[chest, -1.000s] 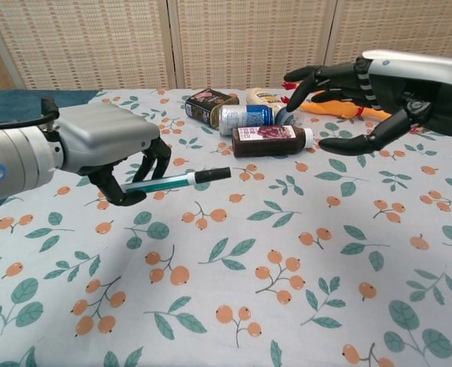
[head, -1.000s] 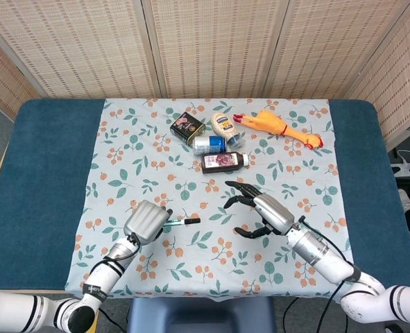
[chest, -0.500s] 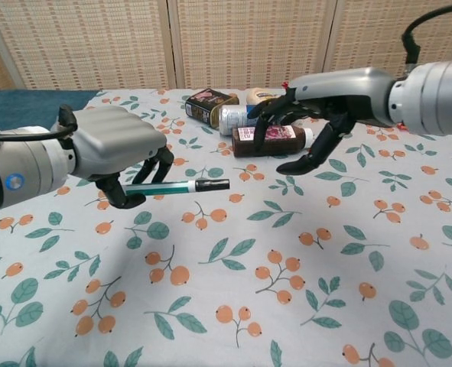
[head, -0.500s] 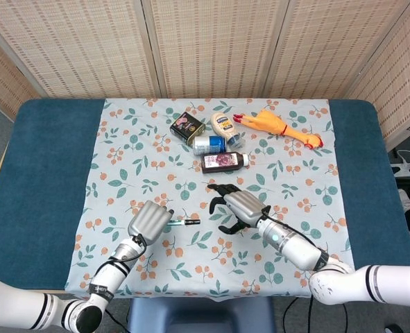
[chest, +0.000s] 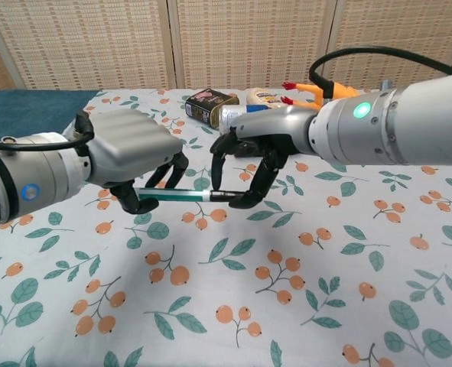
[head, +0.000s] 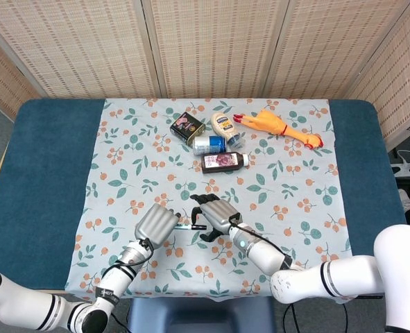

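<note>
My left hand (head: 156, 222) (chest: 130, 153) grips a green pen (head: 186, 226) (chest: 176, 196) by its barrel and holds it level above the floral cloth (head: 142, 173), black cap pointing right. My right hand (head: 215, 211) (chest: 260, 153) has come up to the cap end. Its fingers (chest: 215, 164) curve over the cap and its thumb lies just under it, still spread apart. I cannot see a firm pinch on the pen.
At the far middle of the cloth lie a black tin (head: 186, 127), a mayonnaise bottle (head: 223, 125), a blue can (head: 209, 144), a dark sauce bottle (head: 224, 161) and a yellow rubber chicken (head: 277, 126). Blue table cover (head: 52, 159) flanks the cloth on both sides.
My right hand has swept left and nearer, from beside the dark bottle to the pen's cap. My left hand has shifted slightly right with the pen.
</note>
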`<action>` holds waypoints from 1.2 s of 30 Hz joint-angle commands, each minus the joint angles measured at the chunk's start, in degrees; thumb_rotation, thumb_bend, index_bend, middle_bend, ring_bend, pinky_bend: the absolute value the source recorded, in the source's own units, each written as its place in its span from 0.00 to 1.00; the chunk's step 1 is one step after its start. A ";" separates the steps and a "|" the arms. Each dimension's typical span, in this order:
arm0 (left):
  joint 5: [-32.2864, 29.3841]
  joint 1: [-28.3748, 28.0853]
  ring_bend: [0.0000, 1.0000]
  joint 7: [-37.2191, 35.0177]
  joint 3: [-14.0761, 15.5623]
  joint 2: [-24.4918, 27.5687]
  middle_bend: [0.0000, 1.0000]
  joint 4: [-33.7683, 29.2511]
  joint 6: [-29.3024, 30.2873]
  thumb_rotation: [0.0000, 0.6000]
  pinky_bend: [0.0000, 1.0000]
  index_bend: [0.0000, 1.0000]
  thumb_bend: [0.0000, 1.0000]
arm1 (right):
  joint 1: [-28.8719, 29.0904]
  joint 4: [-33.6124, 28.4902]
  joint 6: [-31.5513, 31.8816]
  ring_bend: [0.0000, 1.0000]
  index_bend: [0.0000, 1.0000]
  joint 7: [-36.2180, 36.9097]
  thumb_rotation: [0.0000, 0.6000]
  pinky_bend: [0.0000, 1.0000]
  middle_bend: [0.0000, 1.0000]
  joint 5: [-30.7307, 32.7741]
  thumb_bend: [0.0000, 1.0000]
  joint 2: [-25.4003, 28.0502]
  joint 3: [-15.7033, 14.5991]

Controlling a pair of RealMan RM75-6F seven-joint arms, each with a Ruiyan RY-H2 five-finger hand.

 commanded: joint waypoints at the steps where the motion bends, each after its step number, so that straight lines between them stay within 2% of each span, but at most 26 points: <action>1: 0.05 0.02 0.95 -0.19 0.18 0.13 0.88 0.11 0.06 1.00 1.00 0.75 0.39 | -0.18 0.11 0.54 0.00 0.43 0.04 1.00 0.00 0.00 0.17 0.21 -0.10 0.39; 27: 1.51 -0.09 0.95 -1.31 1.15 0.18 0.88 -0.63 0.36 1.00 1.00 0.75 0.39 | -1.06 0.92 0.94 0.00 0.49 -2.48 1.00 0.00 0.00 1.60 0.23 -1.51 1.27; 36: 1.76 -0.14 0.95 -1.75 1.36 0.40 0.88 -0.84 0.05 1.00 1.00 0.75 0.39 | -1.22 2.06 0.37 0.00 0.52 -2.31 1.00 0.00 0.00 1.82 0.28 -2.39 1.72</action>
